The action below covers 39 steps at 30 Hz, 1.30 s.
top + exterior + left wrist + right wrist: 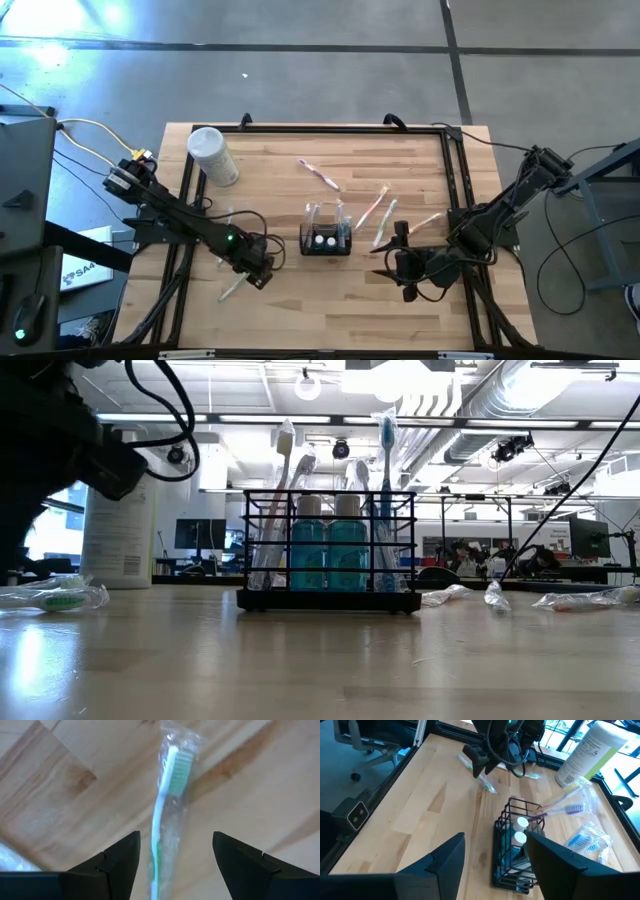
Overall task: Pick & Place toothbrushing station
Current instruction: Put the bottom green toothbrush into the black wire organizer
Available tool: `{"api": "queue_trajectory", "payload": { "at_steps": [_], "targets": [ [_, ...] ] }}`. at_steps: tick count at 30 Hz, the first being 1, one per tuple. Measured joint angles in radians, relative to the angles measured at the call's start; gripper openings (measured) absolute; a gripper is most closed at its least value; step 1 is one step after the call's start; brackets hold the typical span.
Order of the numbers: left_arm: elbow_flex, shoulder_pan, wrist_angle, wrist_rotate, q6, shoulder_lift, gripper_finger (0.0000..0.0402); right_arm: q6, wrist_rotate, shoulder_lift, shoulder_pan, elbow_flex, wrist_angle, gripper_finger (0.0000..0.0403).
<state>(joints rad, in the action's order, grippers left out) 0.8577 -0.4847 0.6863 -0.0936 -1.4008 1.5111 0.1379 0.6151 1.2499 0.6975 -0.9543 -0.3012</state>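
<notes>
Left gripper [172,865] — jaws apart — straddles the wrapped toothbrush [167,815] at lower left of the bench [290,300]; best to lower squarely before closing.

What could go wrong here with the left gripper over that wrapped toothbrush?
The left gripper straddles the wrapped green toothbrush, open; closing may catch only slippery wrapper. The black wire holder already holds toothbrushes and bottles, so insertion could snag. The right gripper waits, open, near it.
</notes>
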Motion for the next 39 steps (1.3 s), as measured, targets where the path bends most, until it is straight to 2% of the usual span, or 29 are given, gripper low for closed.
{"api": "queue_trajectory", "payload": {
  "at_steps": [15, 22, 24, 27, 33, 39],
  "targets": [
    [0.004, -0.001, 0.005, 0.007, 0.024, 0.145, 0.0245, 0.076, -0.012, 0.0, 0.0, 0.0, -0.053, 0.0205],
    [0.005, -0.009, 0.047, 0.012, 0.034, 0.173, 0.0237, 0.076, -0.072, 0.0, 0.0, 0.042, -0.019, 0.0205],
    [0.003, -0.02, 0.042, -0.007, 0.035, 0.174, 0.0216, 0.077, -0.071, 0.0, 0.0, 0.063, -0.007, 0.0205],
    [0.012, -0.038, 0.042, 0.0, 0.061, 0.174, 0.0164, 0.077, -0.068, 0.0, 0.0, 0.094, 0.01, 0.0205],
    [0.027, -0.045, 0.042, -0.007, 0.074, 0.173, 0.0023, 0.077, -0.073, 0.0, 0.0, 0.157, 0.094, 0.0205],
    [0.083, -0.047, 0.096, 0.024, 0.097, 0.171, 0.0013, 0.077, -0.094, 0.0, 0.001, 0.177, 0.105, 0.0205]
  ]
}}
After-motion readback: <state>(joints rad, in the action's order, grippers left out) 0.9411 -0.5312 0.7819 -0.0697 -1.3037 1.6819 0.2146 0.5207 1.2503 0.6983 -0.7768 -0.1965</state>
